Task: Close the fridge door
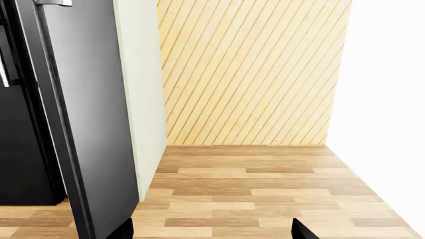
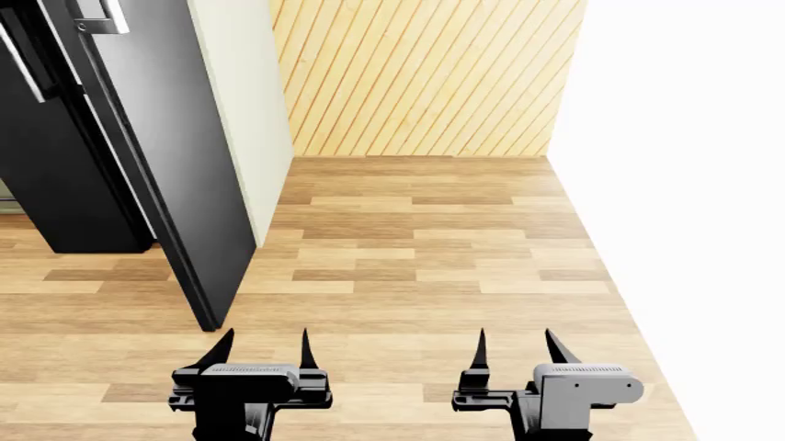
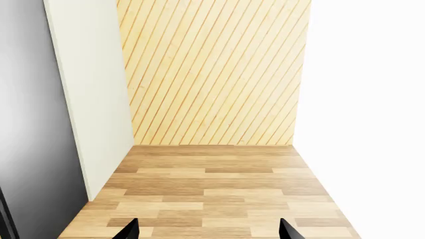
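The fridge door (image 2: 165,156) stands swung open toward me, its glossy black-grey face to the left and its cream-white face (image 2: 242,110) to the right; a silver handle end (image 2: 105,16) shows at the top. The same door fills the left of the left wrist view (image 1: 93,124) and the right wrist view (image 3: 40,124). My left gripper (image 2: 261,349) is open and empty, just in front of the door's near bottom corner, apart from it. To its right my right gripper (image 2: 513,347) is open and empty over bare floor.
The fridge's other black door panel (image 2: 55,165) stands behind the open door at the left. A slanted yellow wood-plank wall (image 2: 417,73) closes the back. A plain white wall (image 2: 675,184) runs along the right. Wood-plank floor (image 2: 417,248) lies between.
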